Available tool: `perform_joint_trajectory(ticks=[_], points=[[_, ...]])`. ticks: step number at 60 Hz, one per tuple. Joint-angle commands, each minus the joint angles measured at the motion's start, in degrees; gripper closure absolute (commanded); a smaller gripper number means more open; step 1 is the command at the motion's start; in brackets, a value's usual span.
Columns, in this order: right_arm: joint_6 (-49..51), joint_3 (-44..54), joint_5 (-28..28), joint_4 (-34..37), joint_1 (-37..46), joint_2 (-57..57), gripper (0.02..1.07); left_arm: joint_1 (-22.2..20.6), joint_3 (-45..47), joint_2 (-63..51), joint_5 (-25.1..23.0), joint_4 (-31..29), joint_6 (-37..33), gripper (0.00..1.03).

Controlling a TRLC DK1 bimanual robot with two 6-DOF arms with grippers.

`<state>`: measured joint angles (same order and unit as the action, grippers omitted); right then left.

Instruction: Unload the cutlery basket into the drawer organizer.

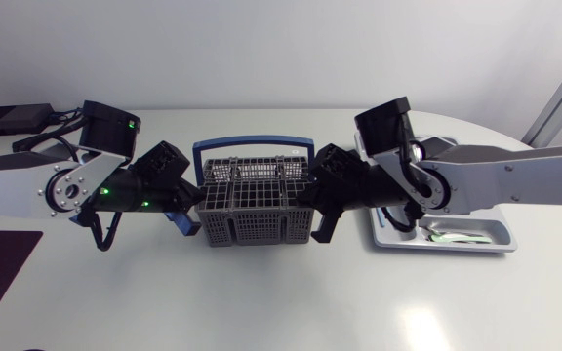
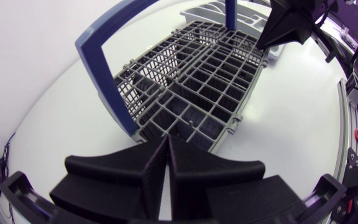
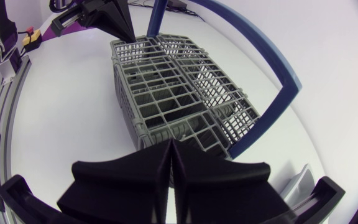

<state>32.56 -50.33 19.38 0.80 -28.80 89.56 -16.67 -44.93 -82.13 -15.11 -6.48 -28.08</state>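
The left gripper (image 2: 168, 146) has its wedge fingers pressed together on nothing, the tip at one short end of the grey plastic lattice cutlery basket (image 1: 257, 203). The right gripper (image 3: 171, 149) is likewise pressed together and empty at the opposite end. The basket stands upright on the white table (image 1: 281, 302) with its blue hoop handle (image 1: 252, 146) raised; no cutlery shows in the compartments in view. The pale grey drawer organizer (image 1: 457, 246) lies under the right arm, near the basket.

Risk: an inward push from either closed tip could slide or tip the basket, though contact cannot be confirmed. The raised handle could also snag a descending wrist.
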Motion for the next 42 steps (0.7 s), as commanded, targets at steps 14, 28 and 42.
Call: perform_joint_trajectory(ticks=[14,28,42], points=[[-1.2,2.7,0.0,0.1,-1.3,-2.0,1.02,0.1,0.0,-2.0,-0.5,-0.5,1.3,0.88],[-1.9,3.2,-0.3,1.2,-1.1,-8.0,1.02,0.8,-0.6,3.4,-0.4,-2.7,1.7,0.85],[-2.9,5.8,-5.5,2.0,1.0,-17.8,1.01,3.9,-0.2,10.8,-0.4,-4.9,2.1,0.75]])
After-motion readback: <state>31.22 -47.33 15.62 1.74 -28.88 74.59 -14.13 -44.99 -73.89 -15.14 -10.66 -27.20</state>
